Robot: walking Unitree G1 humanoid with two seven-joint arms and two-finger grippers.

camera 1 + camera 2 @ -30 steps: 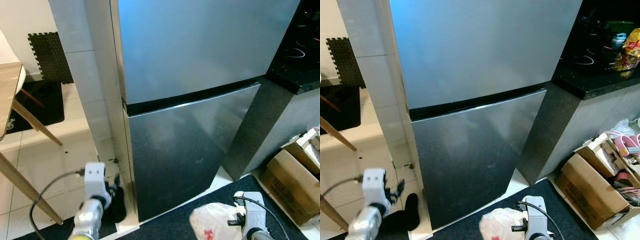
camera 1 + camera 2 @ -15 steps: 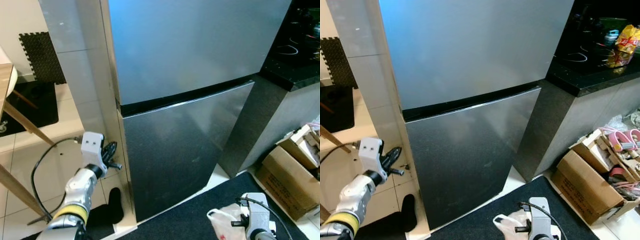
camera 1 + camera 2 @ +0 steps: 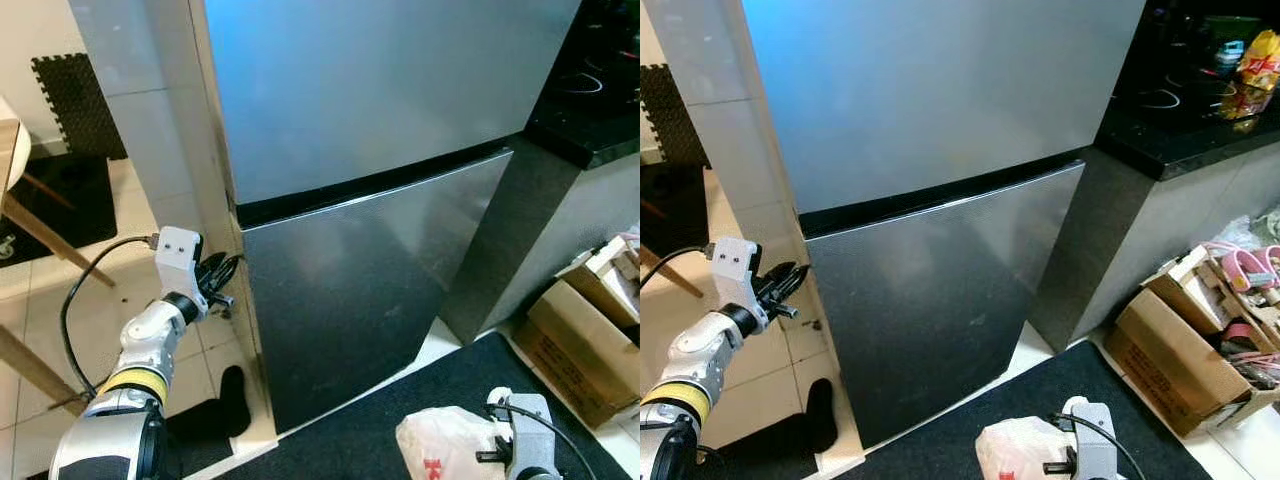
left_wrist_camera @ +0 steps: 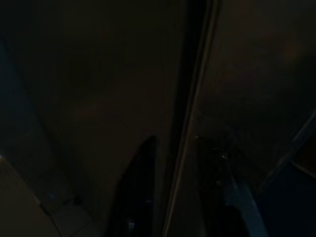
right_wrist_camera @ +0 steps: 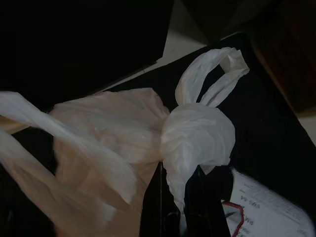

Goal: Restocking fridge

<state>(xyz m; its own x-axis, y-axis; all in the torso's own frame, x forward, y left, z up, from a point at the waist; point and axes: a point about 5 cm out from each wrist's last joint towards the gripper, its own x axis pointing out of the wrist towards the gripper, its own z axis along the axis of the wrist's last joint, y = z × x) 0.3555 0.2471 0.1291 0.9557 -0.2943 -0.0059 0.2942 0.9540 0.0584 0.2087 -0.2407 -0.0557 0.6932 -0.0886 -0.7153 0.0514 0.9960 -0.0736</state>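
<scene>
Right now the big grey fridge (image 3: pixel 370 170) stands shut in front of the robot, with its top door above and its bottom door (image 3: pixel 360 300) below. At about nine o'clock from the middle of the bottom door, the left gripper (image 3: pixel 222 283) is up against that door's left edge, just under the dark gap between the two doors. Its two black fingers (image 4: pixel 140 182) sit a little apart, one on each side of the door edge, but the left wrist view is very dark, so it is hard to say if they touch it. Down at five o'clock, the right gripper (image 5: pixel 180 197) is closed on the knot of a white plastic bag (image 3: pixel 445 445). The bag hangs over a dark mat (image 3: pixel 400 400). A cardboard box (image 3: pixel 585 345) sits at four o'clock, beside a black counter (image 3: pixel 590 110).
</scene>
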